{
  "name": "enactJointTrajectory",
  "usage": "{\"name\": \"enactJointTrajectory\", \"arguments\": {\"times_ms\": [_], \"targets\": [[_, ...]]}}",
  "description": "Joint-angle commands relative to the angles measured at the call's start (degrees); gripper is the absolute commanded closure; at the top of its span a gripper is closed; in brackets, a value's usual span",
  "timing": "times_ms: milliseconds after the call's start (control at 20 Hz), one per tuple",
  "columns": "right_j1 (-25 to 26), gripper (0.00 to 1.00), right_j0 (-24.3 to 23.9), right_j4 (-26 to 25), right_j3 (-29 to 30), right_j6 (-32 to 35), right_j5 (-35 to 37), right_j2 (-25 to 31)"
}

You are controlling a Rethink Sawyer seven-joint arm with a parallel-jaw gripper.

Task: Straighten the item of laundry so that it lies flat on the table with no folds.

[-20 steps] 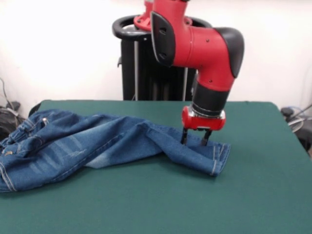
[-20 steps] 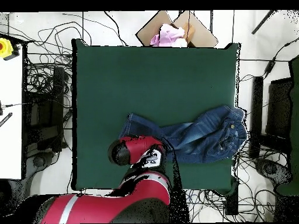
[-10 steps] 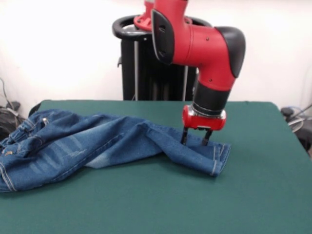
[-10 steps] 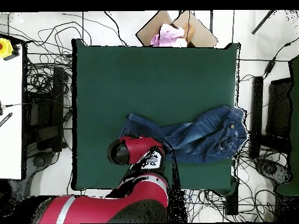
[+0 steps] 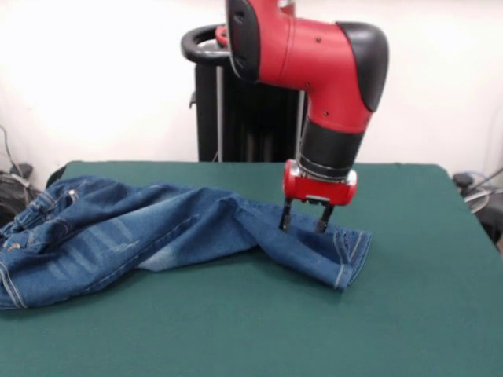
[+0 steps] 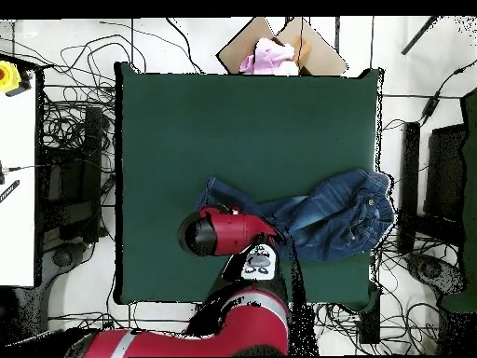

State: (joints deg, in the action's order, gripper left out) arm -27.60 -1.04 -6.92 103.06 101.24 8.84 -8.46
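Observation:
The blue denim jeans (image 5: pixel 118 236) lie rumpled on the dark green table (image 5: pixel 409 314), waistband at the left edge and one leg stretching right to its hem. The leg is twisted and ridged with folds. My gripper (image 5: pixel 302 225) points straight down over the leg near the hem, its fingers (image 5: pixel 283 220) spread apart, tips at or just above the denim. In the overhead view the jeans (image 6: pixel 326 219) lie in the table's (image 6: pixel 242 121) lower right part, and the red arm (image 6: pixel 224 233) covers the leg end and hides the gripper.
The black pedestal (image 5: pixel 236 118) stands behind the table. In the overhead view a cardboard box (image 6: pixel 279 47) with pink cloth sits past the table's top edge, and cables lie on the floor around the table.
My gripper has moved a little to the left along the leg and risen slightly. The hem end of the leg has shifted slightly left with it.

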Motion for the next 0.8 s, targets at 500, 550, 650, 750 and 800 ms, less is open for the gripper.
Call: {"name": "enactJointTrajectory", "arguments": {"times_ms": [500, 550, 650, 750, 800], "targets": [[5.1, 0.0, -2.1, 4.3, -10.1, 8.3, 0.3, 5.7], [6.7, 0.0, -2.4, 4.1, -11.0, 8.2, -1.3, 6.5], [8.0, 0.0, -2.4, 3.9, -12.0, 8.3, -2.5, 6.8], [9.3, 0.0, -2.5, 3.8, -12.9, 8.4, -3.8, 7.1], [9.9, 0.0, -2.5, 3.7, -13.4, 8.5, -4.4, 7.2]]}}
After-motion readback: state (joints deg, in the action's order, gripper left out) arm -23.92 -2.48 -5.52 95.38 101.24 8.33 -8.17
